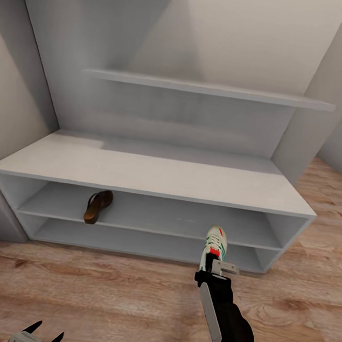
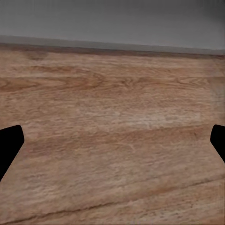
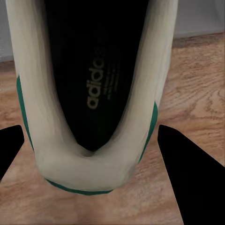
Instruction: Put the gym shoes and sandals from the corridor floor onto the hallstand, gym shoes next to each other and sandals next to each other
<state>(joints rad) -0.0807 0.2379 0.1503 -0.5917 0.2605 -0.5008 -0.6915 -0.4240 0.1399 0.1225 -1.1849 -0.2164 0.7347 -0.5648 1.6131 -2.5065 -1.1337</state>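
Two hands are yours to mind here, and nearest you the left hand (image 1: 39, 333) hangs low over the corridor floor (image 1: 120, 300), its fingers spread wide with nothing between them. Your right hand (image 1: 213, 268) is further out, and it looks clamped on the heel of a gym shoe (image 1: 214, 246) — the right wrist view has the dark opening of that shoe (image 3: 93, 93) right between the fingertips, toe pointing away toward the rack. I'd judge the shoe light, with a padded collar that gives under pressure, so a heel grip may let the toe sag; keep the wrist level. Beyond it stands the hallstand (image 1: 154, 175), and the shoe's toe sits just in front of the lower shelves, not yet on them. One sandal (image 1: 98, 206) already lies on the upper open shelf, well to the left — flat, slim and bendy, best pinched across its edge
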